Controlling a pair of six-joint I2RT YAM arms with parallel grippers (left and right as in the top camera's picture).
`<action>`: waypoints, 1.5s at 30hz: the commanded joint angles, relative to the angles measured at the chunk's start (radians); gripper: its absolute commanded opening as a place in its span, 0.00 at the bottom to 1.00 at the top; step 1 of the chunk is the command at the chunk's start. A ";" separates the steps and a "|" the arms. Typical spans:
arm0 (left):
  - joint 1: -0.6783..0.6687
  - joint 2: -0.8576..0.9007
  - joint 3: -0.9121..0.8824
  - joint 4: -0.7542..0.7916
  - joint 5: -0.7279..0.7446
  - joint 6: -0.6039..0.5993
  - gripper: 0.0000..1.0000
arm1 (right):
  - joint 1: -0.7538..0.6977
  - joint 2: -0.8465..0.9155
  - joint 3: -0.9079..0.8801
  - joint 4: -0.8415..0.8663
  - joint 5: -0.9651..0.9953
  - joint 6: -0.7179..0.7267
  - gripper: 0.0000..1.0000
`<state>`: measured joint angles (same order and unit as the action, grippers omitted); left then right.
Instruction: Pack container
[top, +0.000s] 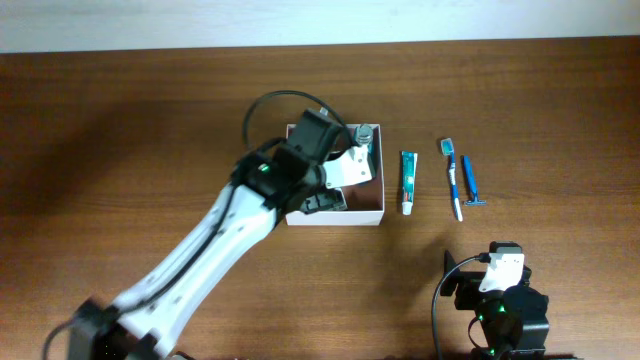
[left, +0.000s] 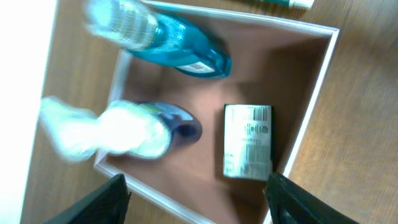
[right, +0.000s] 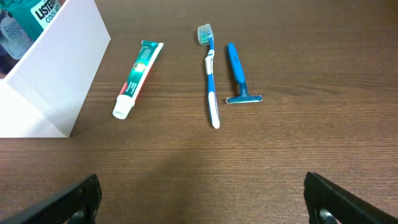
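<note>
The container (top: 360, 217) is a square white box with a pinkish-brown inside, at the table's middle. My left gripper (top: 325, 203) hovers over it, open and empty; its fingers frame the box's near part in the left wrist view (left: 196, 186). Inside the container (left: 311, 99) lie a teal mouthwash bottle (left: 180, 46), a blue-and-white bottle (left: 143, 127) and a small barcoded pack (left: 247, 142). A toothpaste tube (top: 408, 181), a toothbrush (top: 453, 178) and a blue razor (top: 471, 180) lie on the table to the right. My right gripper (top: 497, 290) is open and empty near the front edge.
In the right wrist view, the open right gripper (right: 202, 205) is over bare wood, with the toothpaste (right: 138, 74), toothbrush (right: 210, 74), razor (right: 237, 71) and the container's white wall (right: 56, 81) ahead. The left arm covers most of the container from above.
</note>
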<state>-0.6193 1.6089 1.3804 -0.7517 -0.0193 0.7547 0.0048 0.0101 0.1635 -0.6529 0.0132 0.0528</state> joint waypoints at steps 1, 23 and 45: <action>0.012 -0.120 0.015 -0.056 -0.019 -0.164 0.75 | -0.008 -0.006 -0.007 -0.001 -0.002 0.008 0.99; 0.760 -0.207 0.014 -0.253 0.057 -0.808 1.00 | -0.008 -0.006 -0.007 -0.001 -0.002 0.008 0.99; 0.760 -0.207 0.014 -0.253 0.058 -0.808 1.00 | -0.004 0.020 0.054 0.056 -0.319 0.323 0.99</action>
<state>0.1371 1.4200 1.3849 -1.0035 0.0238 -0.0463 0.0051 0.0101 0.1665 -0.6025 -0.2619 0.3138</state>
